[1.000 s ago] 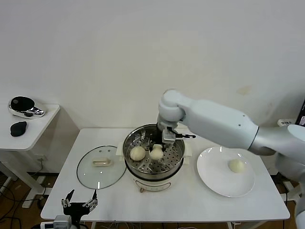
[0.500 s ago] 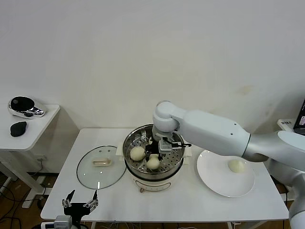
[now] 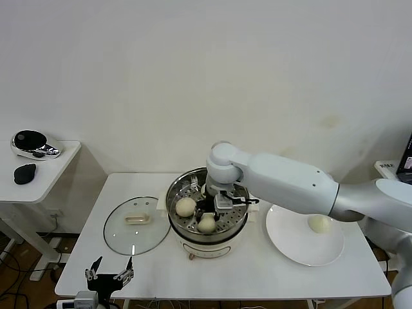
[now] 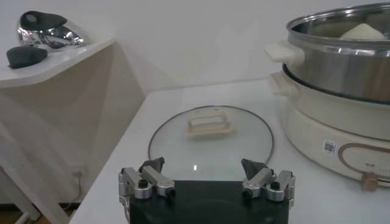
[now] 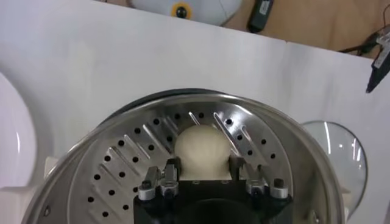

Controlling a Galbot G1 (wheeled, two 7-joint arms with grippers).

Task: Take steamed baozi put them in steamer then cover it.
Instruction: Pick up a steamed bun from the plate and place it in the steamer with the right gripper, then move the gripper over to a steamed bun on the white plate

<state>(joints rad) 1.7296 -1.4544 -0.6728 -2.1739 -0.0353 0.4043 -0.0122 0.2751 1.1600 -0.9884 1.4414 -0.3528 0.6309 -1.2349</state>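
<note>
The steamer (image 3: 175, 191) stands mid-table on its cream base. My right gripper (image 3: 207, 213) reaches down into it and is opening around a baozi (image 3: 206, 223) that sits low at the front of the perforated tray (image 5: 122, 170); in the right wrist view the bun (image 5: 202, 149) fills the gap of the gripper (image 5: 203, 171). A second baozi (image 3: 185, 206) lies on the tray's left. Another baozi (image 3: 318, 223) lies on the white plate (image 3: 290, 241). The cover (image 3: 135, 225) lies flat left of the steamer. My left gripper (image 3: 108, 277) is open and empty, low at the table's front left.
A side table (image 3: 38, 180) with a black and chrome object stands at the far left. In the left wrist view the cover (image 4: 210, 140) lies ahead of the left gripper (image 4: 206, 178), with the steamer (image 4: 341, 67) beside it. The plate's edge (image 5: 12, 140) shows in the right wrist view.
My right gripper has gone down and toward the front of the steamer with the baozi, from above the tray to low on it. The left arm has not moved.
</note>
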